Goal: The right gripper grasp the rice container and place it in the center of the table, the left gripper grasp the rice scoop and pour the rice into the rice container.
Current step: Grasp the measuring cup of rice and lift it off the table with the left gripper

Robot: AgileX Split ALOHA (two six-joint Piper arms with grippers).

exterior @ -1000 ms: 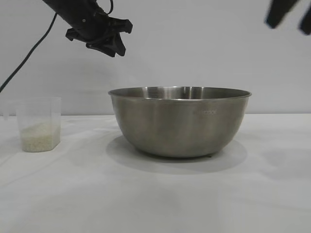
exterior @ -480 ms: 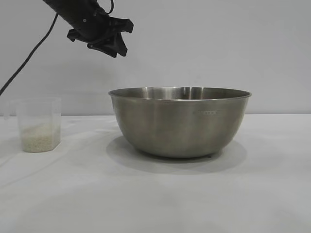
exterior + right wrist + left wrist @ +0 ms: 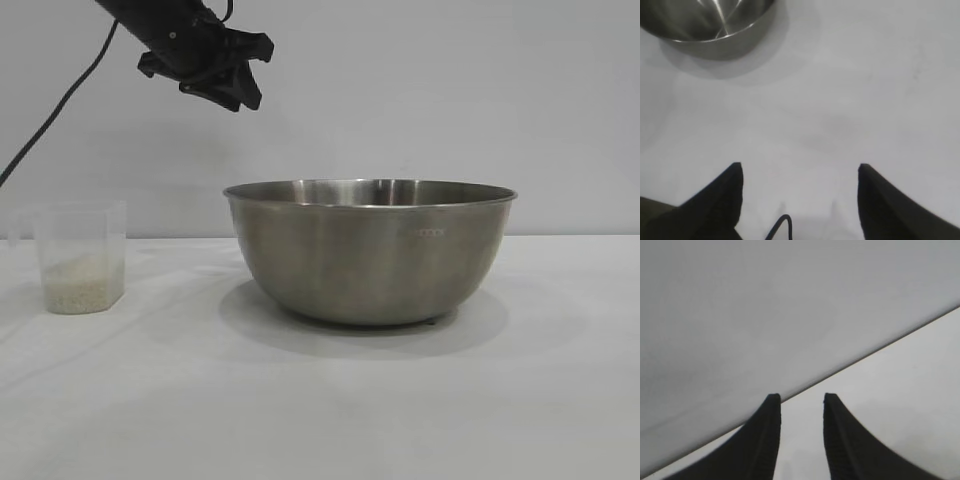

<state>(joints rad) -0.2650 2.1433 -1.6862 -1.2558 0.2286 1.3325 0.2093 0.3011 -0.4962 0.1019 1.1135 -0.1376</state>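
The steel rice container (image 3: 370, 250) stands upright in the middle of the white table (image 3: 320, 400); its rim also shows in the right wrist view (image 3: 705, 25). The translucent rice scoop (image 3: 80, 255) stands at the far left, holding pale rice (image 3: 78, 285) in its lower part. My left gripper (image 3: 235, 75) hangs high above the table, between scoop and container, well apart from both. Its fingers (image 3: 767, 440) stand a little apart with nothing between them. My right gripper (image 3: 800, 170) is out of the exterior view; it is open wide over bare cloth, away from the container.
A black cable (image 3: 55, 115) runs down from the left arm at the far left. A plain grey wall (image 3: 450, 100) stands behind the table. Bare white cloth lies in front of the container and to its right.
The right gripper has left the exterior view's upper right corner. The left gripper has risen slightly. Container and scoop have not moved.
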